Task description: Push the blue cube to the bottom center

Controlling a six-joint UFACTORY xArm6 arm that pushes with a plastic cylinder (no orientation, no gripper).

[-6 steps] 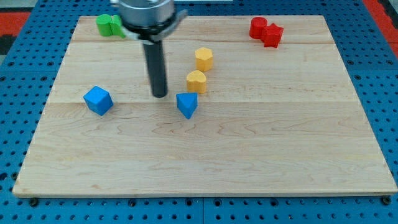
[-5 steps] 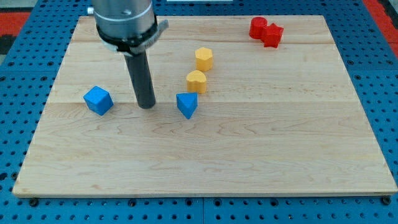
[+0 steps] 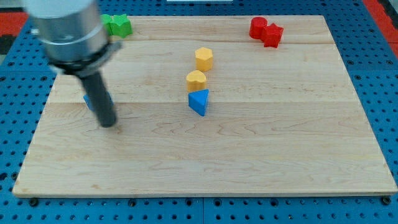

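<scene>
Blue pegboard shows all around a pale wooden worktop (image 3: 249,155) that fills most of the frame. On the left side, my tip (image 3: 109,124) rests on the wood. The rod is blurry. The blue cube (image 3: 89,99) is mostly hidden behind the rod, just above and left of my tip; only a small blue bit peeks out, and I cannot tell if they touch. No pincer is on this arm, only the rod, so nothing is gripped.

Near the middle lies a blue wedge-shaped block (image 3: 199,101). Just above it, and about touching it, sits a yellow block (image 3: 196,80). A second yellow block (image 3: 204,58) sits a little higher, close by. Green blocks (image 3: 117,24) are at the upper left edge, partly behind the arm. Two red blocks (image 3: 266,30) sit together at the upper right.
</scene>
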